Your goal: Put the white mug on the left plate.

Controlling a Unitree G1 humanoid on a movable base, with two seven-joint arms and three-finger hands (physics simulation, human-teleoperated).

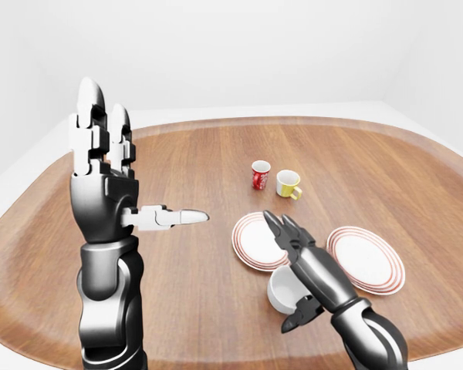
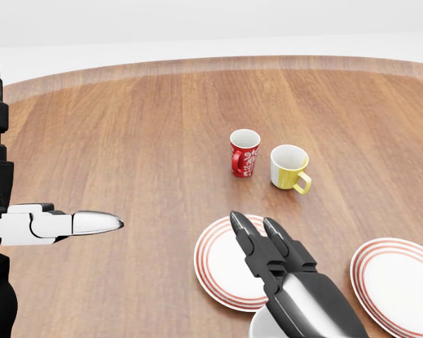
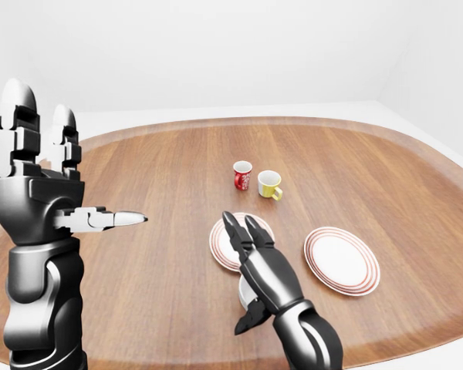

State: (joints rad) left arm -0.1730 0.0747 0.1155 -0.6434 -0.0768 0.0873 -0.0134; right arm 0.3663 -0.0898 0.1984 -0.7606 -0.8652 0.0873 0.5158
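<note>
Left-eye view: The white mug (image 1: 283,290) stands on the wooden table (image 1: 185,293), just below the left plate (image 1: 256,243) and partly covered by the right hand (image 1: 293,271). Only the mug's left wall and part of its rim show; its handle cannot be seen. The right hand lies over the mug with two fingers (image 1: 275,229) stretched toward the left plate and the thumb (image 1: 301,317) pointing down beside the mug's lower edge. The fingers are spread and do not close round the mug. The left hand (image 1: 108,177) is raised upright at the left, two fingers pointing up and the thumb (image 1: 174,217) stretched level to the right; it is spread open and holds nothing. The right plate (image 1: 367,259) lies to the right of the right hand. A red mug (image 1: 260,175) and a yellow mug (image 1: 288,183) stand side by side above the plates.

Head view: The white mug is cut off by the bottom edge; only a pale sliver shows beside the right hand. The hand's fingertips overlap the left plate's upper rim. Of the left hand, only the thumb and a dark strip at the left edge show.

Right-eye view: The right hand hides most of the white mug; a small white patch shows left of the palm. The forearm is cut off at the bottom edge.
</note>
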